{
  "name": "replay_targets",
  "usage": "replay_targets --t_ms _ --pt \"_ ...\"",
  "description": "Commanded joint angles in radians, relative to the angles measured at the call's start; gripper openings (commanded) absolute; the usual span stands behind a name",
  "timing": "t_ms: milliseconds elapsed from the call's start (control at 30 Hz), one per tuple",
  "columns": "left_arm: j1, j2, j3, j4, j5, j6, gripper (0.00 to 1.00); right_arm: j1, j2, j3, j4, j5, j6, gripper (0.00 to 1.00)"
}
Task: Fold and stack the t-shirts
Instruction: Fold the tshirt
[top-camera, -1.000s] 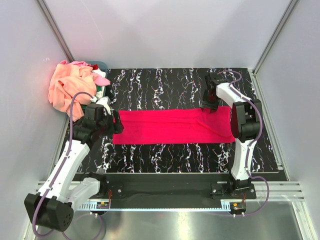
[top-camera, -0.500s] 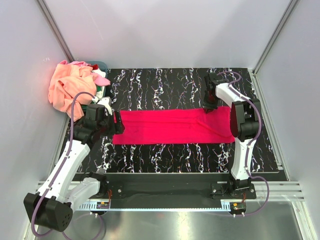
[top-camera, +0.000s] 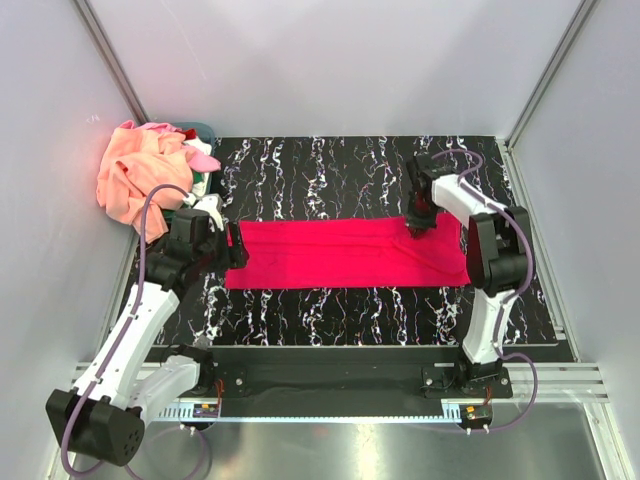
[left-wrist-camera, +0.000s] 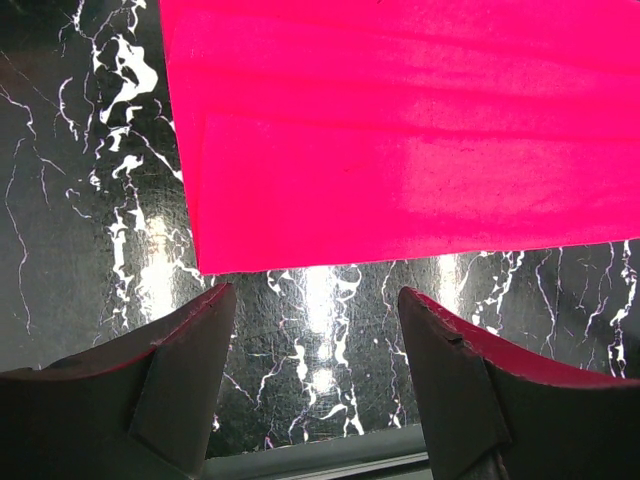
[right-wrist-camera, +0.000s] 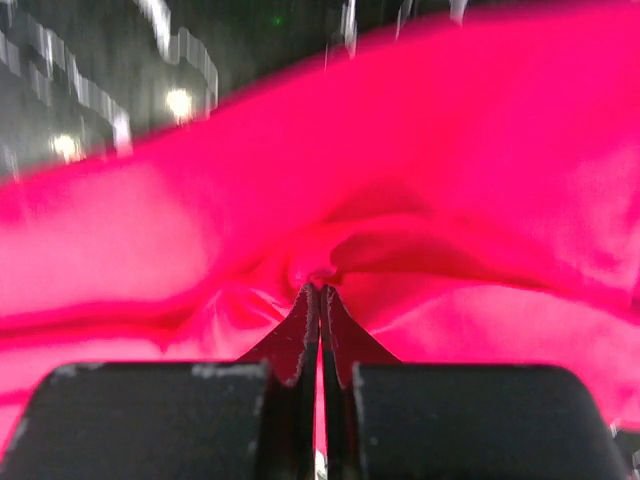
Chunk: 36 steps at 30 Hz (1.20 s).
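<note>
The crimson-red t-shirt (top-camera: 340, 253) lies folded into a long band across the middle of the black marbled table (top-camera: 320, 180). My right gripper (top-camera: 417, 226) is shut on a bunched pinch of the red cloth (right-wrist-camera: 330, 262) at the band's far right part. My left gripper (top-camera: 236, 247) is open at the band's left end, just off the cloth; its fingers (left-wrist-camera: 190, 340) straddle bare table below the red edge (left-wrist-camera: 400, 150). Peach-orange (top-camera: 135, 180), pink and white shirts are heaped at the far left.
A small teal basket (top-camera: 200, 135) sits under the heap at the table's far left corner. White walls and metal posts close in the table on three sides. The arm bases stand on a rail at the near edge (top-camera: 330, 375).
My right gripper has moved a little toward the near side along the cloth's right part and shut on the cloth. My left gripper has stayed at the left end.
</note>
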Motion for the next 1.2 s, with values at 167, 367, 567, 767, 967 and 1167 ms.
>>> replay_targets --t_ms 167,367,567,767,967,1167 --pt "-0.005 -0.023 0.008 0.024 -0.017 0.006 0.71 0.106 -0.231 -0.168 -0.029 0.057 0.034 0.0" --pt "-0.005 -0.027 0.008 0.023 -0.023 0.006 0.71 0.173 -0.298 -0.277 -0.014 0.052 0.09 0.0" --pt "-0.006 -0.027 0.009 0.024 -0.023 0.006 0.71 0.233 -0.315 -0.36 0.004 0.026 0.151 0.0" --pt "-0.005 -0.027 0.009 0.023 -0.025 0.006 0.72 0.296 -0.306 -0.359 0.009 0.005 0.191 0.0" --pt "-0.005 -0.027 0.009 0.024 -0.023 0.006 0.72 0.323 -0.326 -0.322 -0.026 0.028 0.212 0.0" --pt "-0.005 -0.026 0.011 0.023 -0.023 0.007 0.72 0.33 -0.381 -0.366 -0.032 0.019 0.191 0.5"
